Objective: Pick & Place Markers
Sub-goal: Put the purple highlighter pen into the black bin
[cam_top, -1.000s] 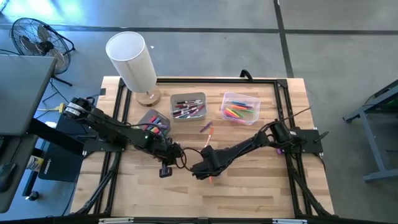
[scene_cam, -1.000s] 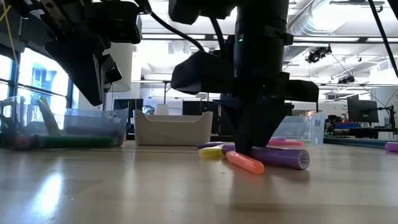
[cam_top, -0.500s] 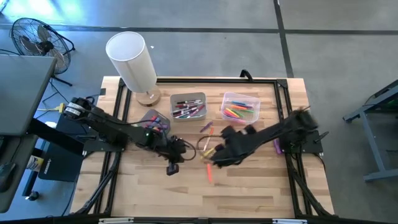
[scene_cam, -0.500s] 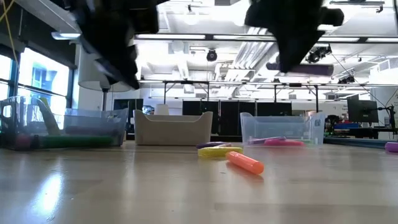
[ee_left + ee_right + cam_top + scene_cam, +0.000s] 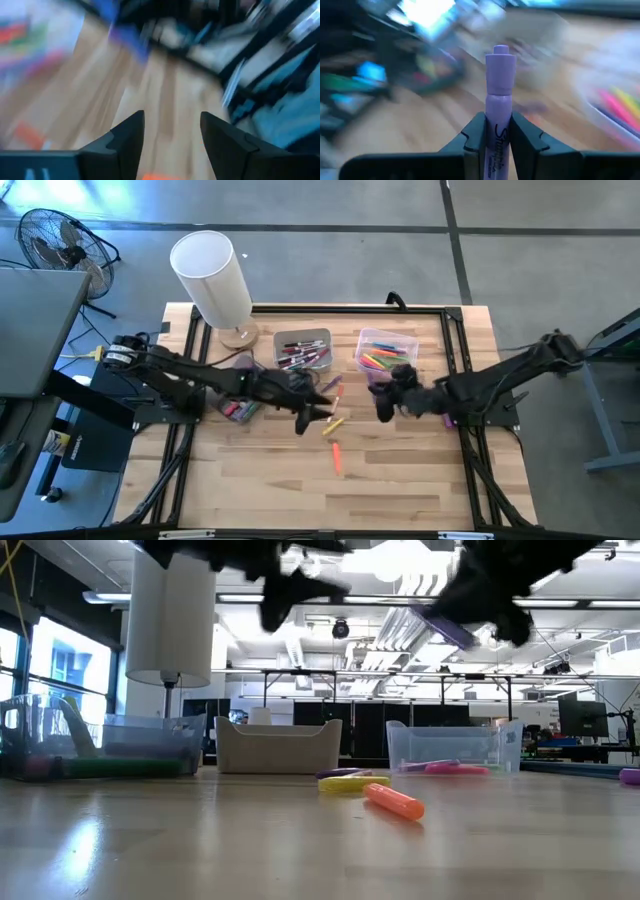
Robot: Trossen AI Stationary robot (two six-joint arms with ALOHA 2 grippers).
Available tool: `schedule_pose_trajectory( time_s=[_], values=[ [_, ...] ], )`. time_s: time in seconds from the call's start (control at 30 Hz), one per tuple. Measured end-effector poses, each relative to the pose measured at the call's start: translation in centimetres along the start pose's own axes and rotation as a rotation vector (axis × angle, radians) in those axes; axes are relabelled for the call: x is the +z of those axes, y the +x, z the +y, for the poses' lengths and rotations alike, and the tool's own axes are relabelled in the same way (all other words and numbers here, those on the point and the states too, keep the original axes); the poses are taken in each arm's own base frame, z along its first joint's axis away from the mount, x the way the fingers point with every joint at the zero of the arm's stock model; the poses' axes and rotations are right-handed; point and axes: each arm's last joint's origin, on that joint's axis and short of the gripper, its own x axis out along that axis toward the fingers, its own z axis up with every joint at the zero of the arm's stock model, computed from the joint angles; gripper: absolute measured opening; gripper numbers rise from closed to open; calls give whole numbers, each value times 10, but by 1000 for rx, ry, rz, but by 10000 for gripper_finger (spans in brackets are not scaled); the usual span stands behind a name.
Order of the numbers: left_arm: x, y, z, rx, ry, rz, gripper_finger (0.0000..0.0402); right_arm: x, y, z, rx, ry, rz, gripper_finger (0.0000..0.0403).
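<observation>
My right gripper [image 5: 498,122] hangs above the table's middle right [image 5: 383,402], shut on a purple marker [image 5: 498,85], which shows tilted in the low view [image 5: 448,628]. My left gripper [image 5: 172,125] is open with nothing between its fingers, raised over the table's middle [image 5: 315,412]. On the wood lie an orange marker [image 5: 336,457], a yellow marker [image 5: 335,425], and a purple and an orange one [image 5: 333,387] farther back. A grey bin [image 5: 302,352] and a clear bin [image 5: 386,355] at the back hold more markers. My right gripper pinches the purple marker's barrel [image 5: 498,117] between its two fingers, which lie along the marker. The capped end [image 5: 500,55] sticks out past the fingertips. The marker is lifted clear of the table and slants downward at its front.
A white lamp [image 5: 210,275] stands at the table's far left corner. Another clear bin [image 5: 238,406] with markers sits under my left arm. A black frame [image 5: 455,330] runs along the table's edges. Bare wood [image 5: 400,500] lies toward the near edge.
My right gripper has risen from the table with the purple marker, lifting it clear of the orange one, and gone toward the table's right and far edges, tipping up from pointing down. My left gripper has swung up and toward the table's right and far side.
</observation>
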Motion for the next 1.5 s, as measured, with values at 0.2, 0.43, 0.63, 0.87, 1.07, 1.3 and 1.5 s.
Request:
schedule_pose_trajectory(
  time_s=[0.2, 0.43, 0.63, 0.87, 1.07, 1.3, 1.5],
  values=[
    [28, -3, 7, -35, -10, -234, 195, 19, 4, -10, 451, 7, -266, 54],
    [60, -2, 4, 7, -1, -310, 195, 49, 4, -7, 599, -138, -376, 54],
    [73, 24, 0, 33, 55, -321, 195, 72, 2, -4, 617, -222, -451, 54],
    [83, 41, -3, 57, 82, -352, 195, 78, 4, -7, 645, -236, -443, 54],
    [88, 48, -5, 84, 97, -340, 194, 78, 3, -6, 679, -243, -438, 55],
    [80, 62, 1, 103, 99, -287, 125, 76, 4, -6, 678, -251, -409, 65],
    [75, 64, 2, 71, 94, -240, 63, 74, 5, -7, 670, -256, -389, 92]
  ],
)
